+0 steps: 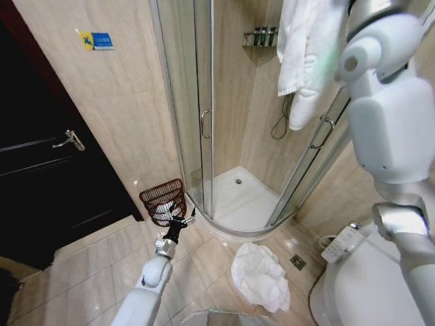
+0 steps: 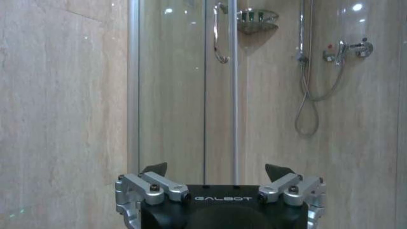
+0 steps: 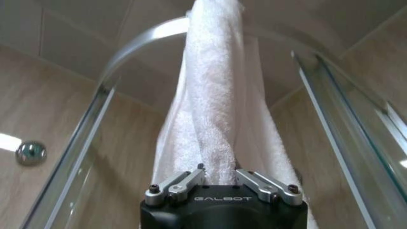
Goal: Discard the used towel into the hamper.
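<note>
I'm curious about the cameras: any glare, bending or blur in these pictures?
Head view: walls and shower door bow outward, the right arm looms large. Left wrist view: ceiling lights glint on the glass. Right wrist view: the towel, close in the right gripper, looks soft.

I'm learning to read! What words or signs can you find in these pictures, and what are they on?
"GALBOT" stands on the black body of the left gripper.
"GALBOT" stands on the black body of the right gripper, which is shut on the white towel.
The blue and yellow wall sign is too small to read.
The bottles on the shower shelf have labels too small to read.
The toilet control panel has markings too blurred to read.
</note>
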Robot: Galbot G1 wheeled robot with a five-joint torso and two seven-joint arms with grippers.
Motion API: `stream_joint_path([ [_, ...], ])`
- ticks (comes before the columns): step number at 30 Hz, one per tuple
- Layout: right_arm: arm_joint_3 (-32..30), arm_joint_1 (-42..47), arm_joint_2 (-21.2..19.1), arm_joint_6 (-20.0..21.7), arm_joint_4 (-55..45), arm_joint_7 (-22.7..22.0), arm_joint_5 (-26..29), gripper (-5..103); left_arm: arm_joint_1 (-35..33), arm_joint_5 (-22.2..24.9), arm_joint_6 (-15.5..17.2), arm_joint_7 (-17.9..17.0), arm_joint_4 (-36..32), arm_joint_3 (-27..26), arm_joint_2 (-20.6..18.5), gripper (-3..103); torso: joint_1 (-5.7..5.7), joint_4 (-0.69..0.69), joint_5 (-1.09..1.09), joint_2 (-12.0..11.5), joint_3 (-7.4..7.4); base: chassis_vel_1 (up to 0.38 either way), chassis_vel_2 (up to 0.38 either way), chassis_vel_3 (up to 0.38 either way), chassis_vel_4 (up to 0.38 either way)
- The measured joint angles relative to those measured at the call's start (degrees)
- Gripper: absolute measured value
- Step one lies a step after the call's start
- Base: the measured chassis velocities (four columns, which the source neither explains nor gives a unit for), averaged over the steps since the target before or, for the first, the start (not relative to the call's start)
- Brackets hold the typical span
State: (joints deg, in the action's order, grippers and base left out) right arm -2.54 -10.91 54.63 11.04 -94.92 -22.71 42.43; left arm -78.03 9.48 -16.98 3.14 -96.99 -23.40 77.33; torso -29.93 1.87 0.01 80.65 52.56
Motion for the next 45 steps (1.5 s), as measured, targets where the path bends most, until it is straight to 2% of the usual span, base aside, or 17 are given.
stream_joint_path([
  [20, -4.4, 15.0, -1.4, 0.1, -7.4, -1.3, -0.1, 8, -0.8, -0.4, -1.0, 0.0, 0.5, 0.1, 0.2, 100, -0.01, 0.00, 0.00, 0.0, 0.01, 0.000, 0.000, 0.000, 0.000],
  [33, -7.0, 21.6, -2.3, 0.1, -11.3, -2.2, -0.1, 8, -0.6, -0.2, -1.2, -0.1, 0.8, 0.0, 0.3, 100, -0.01, 0.00, -0.02, 0.0, 0.00, 0.000, 0.000, 0.000, 0.000],
  [45, -10.7, 31.7, -1.4, 0.3, -14.9, -1.2, -0.8, 8, -1.0, -0.4, -1.6, -0.1, 1.0, 0.2, 0.4, 100, -0.01, 0.00, -0.01, 0.0, 0.00, 0.000, 0.000, 0.000, 0.000],
])
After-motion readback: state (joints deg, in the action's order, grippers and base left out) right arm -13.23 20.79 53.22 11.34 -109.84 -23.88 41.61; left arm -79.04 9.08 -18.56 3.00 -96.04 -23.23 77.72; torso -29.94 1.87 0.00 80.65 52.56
